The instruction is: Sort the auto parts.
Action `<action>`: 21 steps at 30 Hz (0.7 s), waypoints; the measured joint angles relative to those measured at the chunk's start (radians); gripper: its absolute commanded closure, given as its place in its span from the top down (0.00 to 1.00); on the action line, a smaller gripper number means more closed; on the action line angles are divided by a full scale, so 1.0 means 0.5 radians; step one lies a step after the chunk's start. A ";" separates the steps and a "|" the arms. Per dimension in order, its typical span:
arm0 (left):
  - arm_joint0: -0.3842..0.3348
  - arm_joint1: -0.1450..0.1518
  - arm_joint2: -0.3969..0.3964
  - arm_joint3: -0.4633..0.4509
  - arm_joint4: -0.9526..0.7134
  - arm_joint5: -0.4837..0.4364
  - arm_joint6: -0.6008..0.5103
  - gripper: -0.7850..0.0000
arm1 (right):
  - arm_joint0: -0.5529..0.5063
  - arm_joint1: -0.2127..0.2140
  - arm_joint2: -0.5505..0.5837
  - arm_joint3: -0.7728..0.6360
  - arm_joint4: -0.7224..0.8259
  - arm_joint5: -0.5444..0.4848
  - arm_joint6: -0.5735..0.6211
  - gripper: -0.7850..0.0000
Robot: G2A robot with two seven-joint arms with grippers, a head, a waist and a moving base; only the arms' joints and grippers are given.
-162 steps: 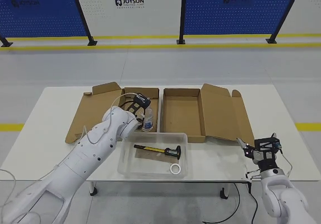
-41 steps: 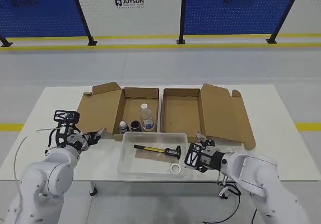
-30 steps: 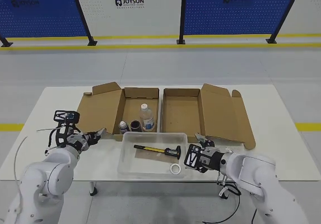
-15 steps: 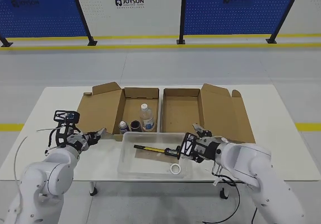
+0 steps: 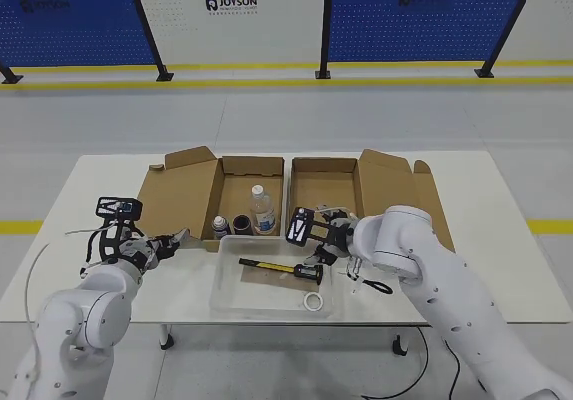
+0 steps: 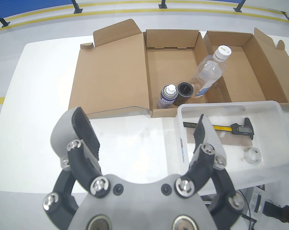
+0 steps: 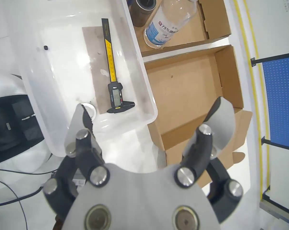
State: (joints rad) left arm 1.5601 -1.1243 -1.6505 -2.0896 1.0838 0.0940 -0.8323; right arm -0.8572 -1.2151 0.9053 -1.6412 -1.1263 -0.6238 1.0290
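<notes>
Hovering right gripper (image 7: 153, 110), spread wide, over clear tray (image 7: 137, 48) corner near caliper (image 7: 110, 72); hanging left gripper (image 6: 141, 123), likewise wide, above table (image 6: 39, 96).

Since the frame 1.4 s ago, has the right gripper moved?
Yes. Top view: the right gripper went from beside the right wall of the clear bin to above its far right corner, nearer the right cardboard box.

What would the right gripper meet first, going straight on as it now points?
Probably the corner of the clear bin, beside the empty cardboard box; the right gripper, fingers open, frames that corner, but depth is unclear.
</notes>
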 measured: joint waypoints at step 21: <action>0.000 0.000 0.000 0.000 0.000 0.000 0.000 1.00 | -0.028 -0.004 -0.033 -0.009 0.014 -0.029 -0.114 1.00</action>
State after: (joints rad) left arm 1.5601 -1.1243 -1.6505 -2.0896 1.0838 0.0940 -0.8323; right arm -0.8713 -1.2173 0.8888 -1.6455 -1.1194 -0.6385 0.9719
